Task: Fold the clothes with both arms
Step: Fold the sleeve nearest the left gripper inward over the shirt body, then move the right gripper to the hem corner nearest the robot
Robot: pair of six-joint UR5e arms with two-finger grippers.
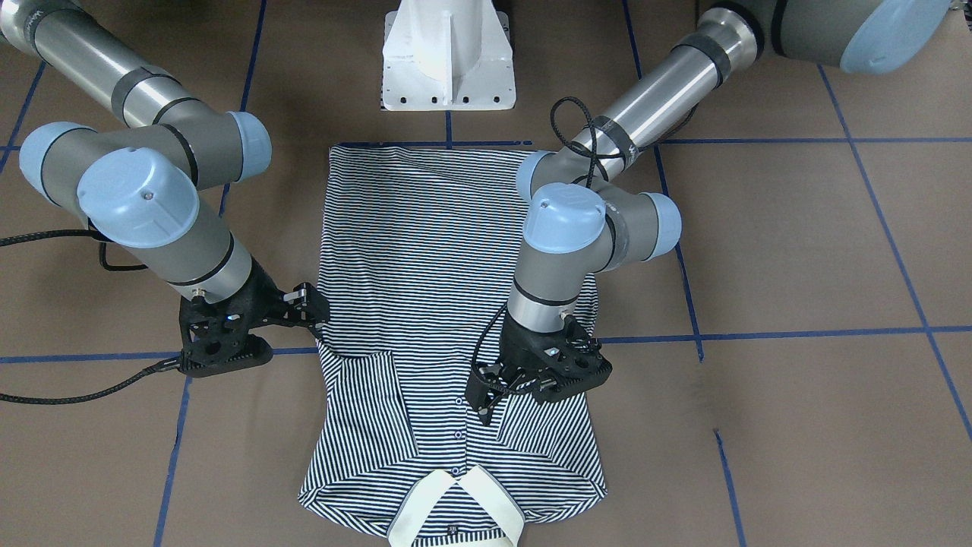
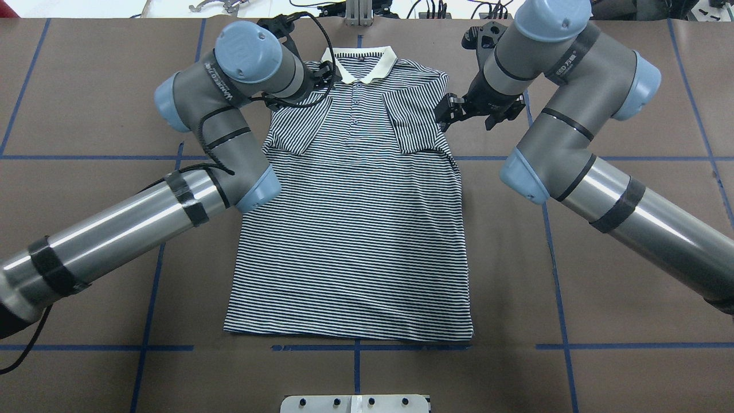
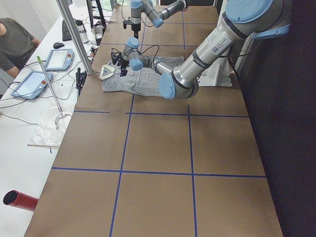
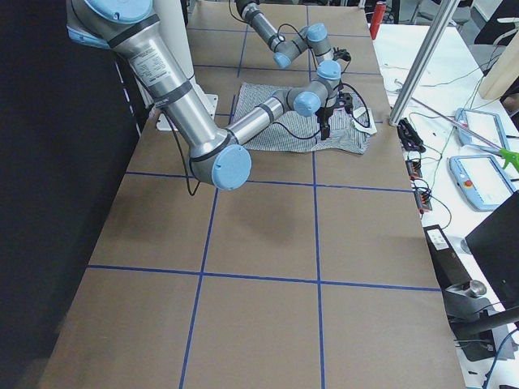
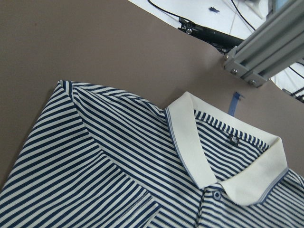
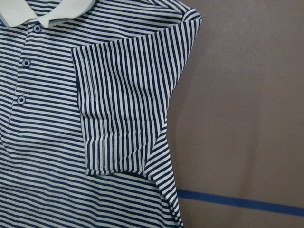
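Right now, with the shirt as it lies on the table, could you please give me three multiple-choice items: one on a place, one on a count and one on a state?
1. Where does the collar lie?
A) at the end of the shirt far from the robot's base
B) at the end next to that base
C) tucked under the hem

2. How many placket buttons show in the right wrist view?
A) one
B) three
C) five

3. How do the sleeves lie?
A) spread out on the table
B) rolled up tight
C) folded in onto the chest

Answers:
1 A: in the front-facing view the collar is at the bottom and the base at the top.
2 B: three buttons sit in a row below the collar.
3 C: both sleeves lie flat on the striped front.
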